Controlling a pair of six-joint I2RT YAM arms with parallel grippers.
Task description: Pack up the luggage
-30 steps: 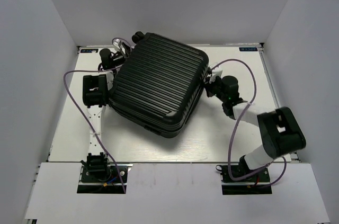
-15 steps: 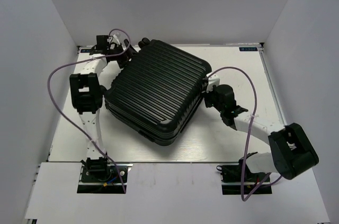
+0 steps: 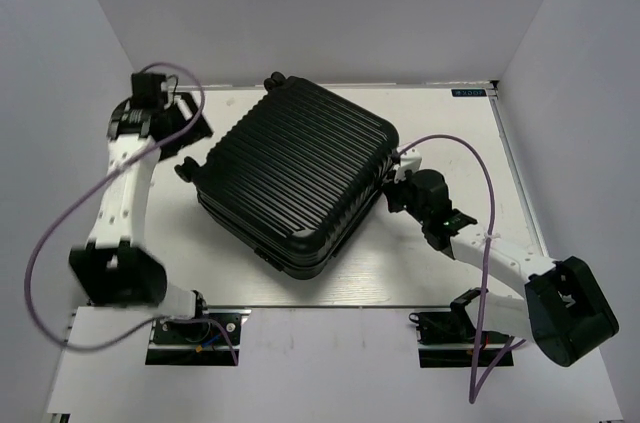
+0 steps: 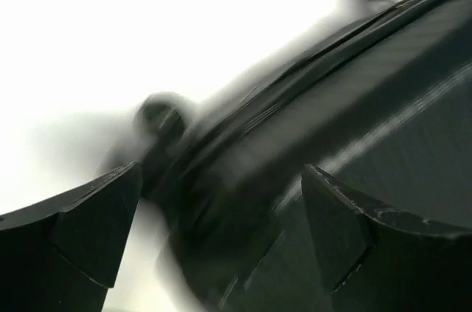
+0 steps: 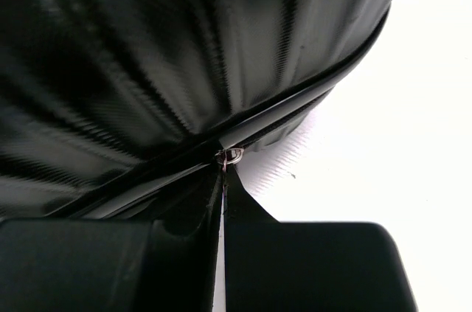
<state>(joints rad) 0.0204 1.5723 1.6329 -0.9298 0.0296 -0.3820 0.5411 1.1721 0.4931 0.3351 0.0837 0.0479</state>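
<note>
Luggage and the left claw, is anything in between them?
Nothing visible does. The open left gripper points straight at the luggage, near a wheel.

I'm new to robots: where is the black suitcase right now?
Seen from above, the luggage lies closed on the table between the left gripper and the right gripper.

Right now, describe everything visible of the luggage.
The luggage is a large black hard-shell case with a ribbed, glossy, plastic-looking shell. It is closed and lies flat on the table, turned diagonally. A zipper seam runs round its side, and a small black wheel shows at its left corner. The right tool is shut on a small metal zipper pull on the right side. The left tool is open by the wheel corner; the blur hides any contact.
</note>
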